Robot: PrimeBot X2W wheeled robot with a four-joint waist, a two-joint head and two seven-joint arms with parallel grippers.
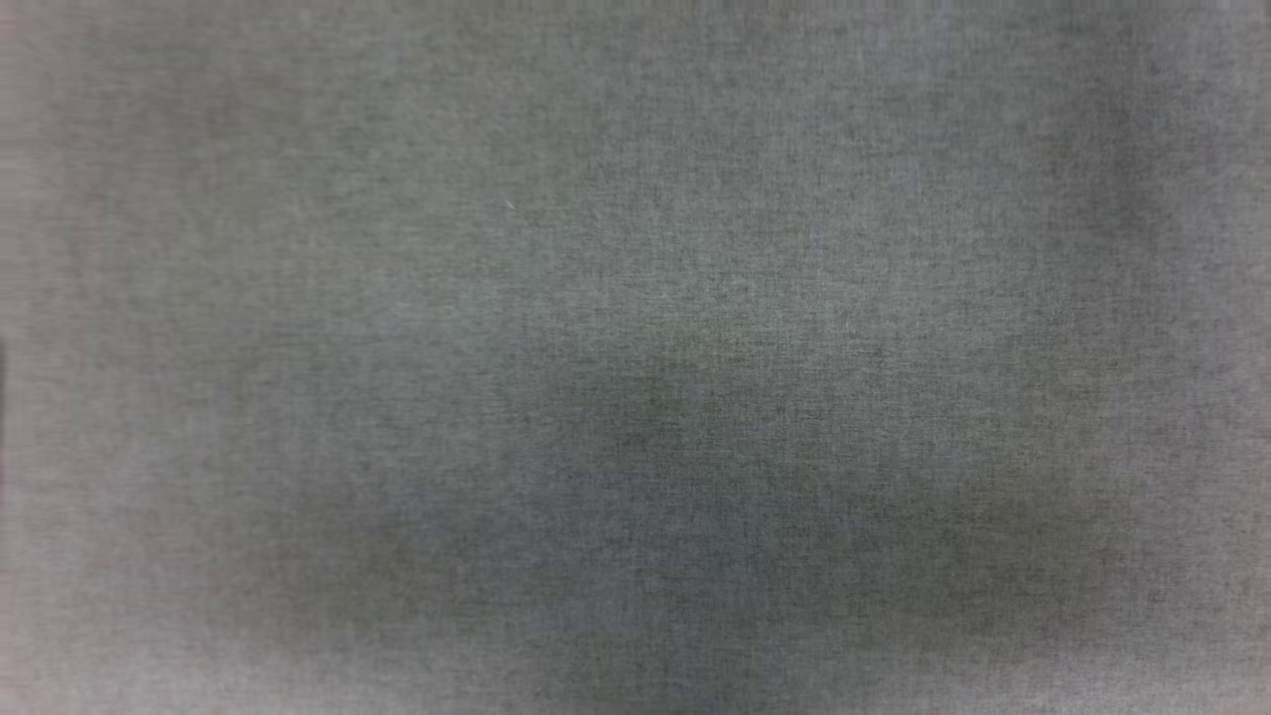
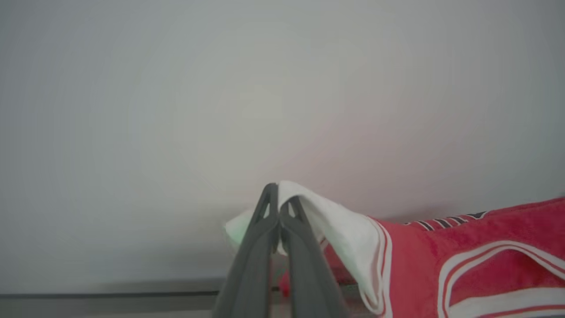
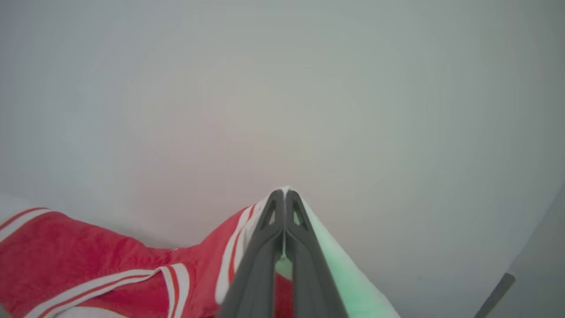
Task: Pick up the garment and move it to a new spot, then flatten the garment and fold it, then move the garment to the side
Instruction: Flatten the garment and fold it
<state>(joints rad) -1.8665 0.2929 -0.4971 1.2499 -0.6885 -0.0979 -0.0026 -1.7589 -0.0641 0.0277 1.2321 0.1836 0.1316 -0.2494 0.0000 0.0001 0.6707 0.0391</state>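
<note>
Before a pale backdrop [image 2: 176, 110], our left hand [image 2: 279, 197] pinches the garment [image 2: 463, 247] by its white sleeve. Our right hand [image 3: 284, 192] pinches, seemingly, the other sleeve.

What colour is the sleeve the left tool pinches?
White sleeve with red-striped trim; the left wrist view shows it best.
</note>
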